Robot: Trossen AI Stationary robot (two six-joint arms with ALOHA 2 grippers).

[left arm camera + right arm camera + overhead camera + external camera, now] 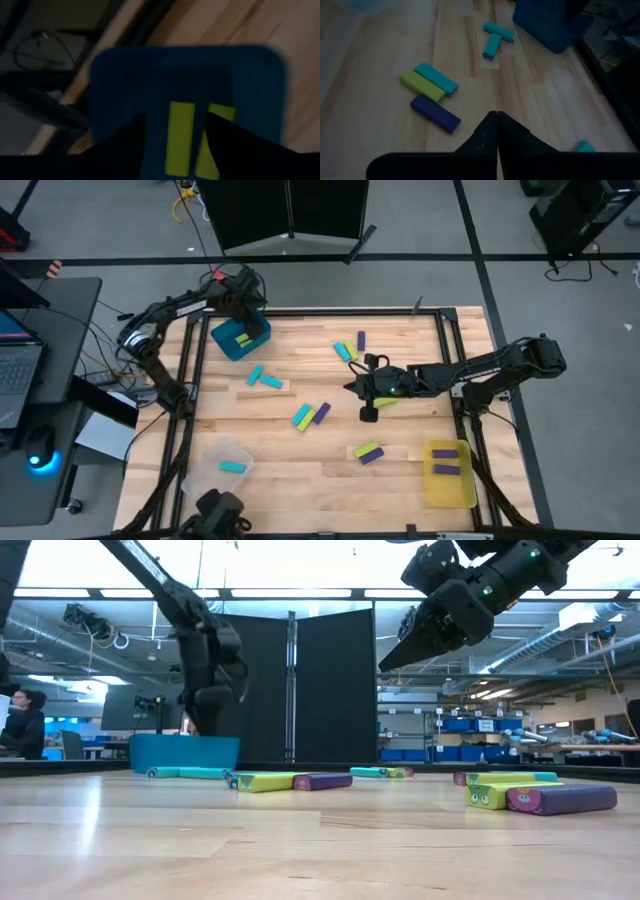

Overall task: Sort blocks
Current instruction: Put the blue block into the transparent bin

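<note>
My left gripper hangs open over the blue bin at the table's far left, its fingers pointing down. Two lime blocks lie on the bin's floor below it. My right gripper is shut and empty. It is raised above the table's middle right and points toward the left edge. Loose blocks lie flat on the table: a cyan pair, a cyan, lime and purple group, another group at the far middle, and a lime and purple pair.
A clear bin with one cyan block stands at the near left. A yellow bin with purple blocks stands at the near right. A dark frame runs along the table's edges. A person sits in the room beyond the table.
</note>
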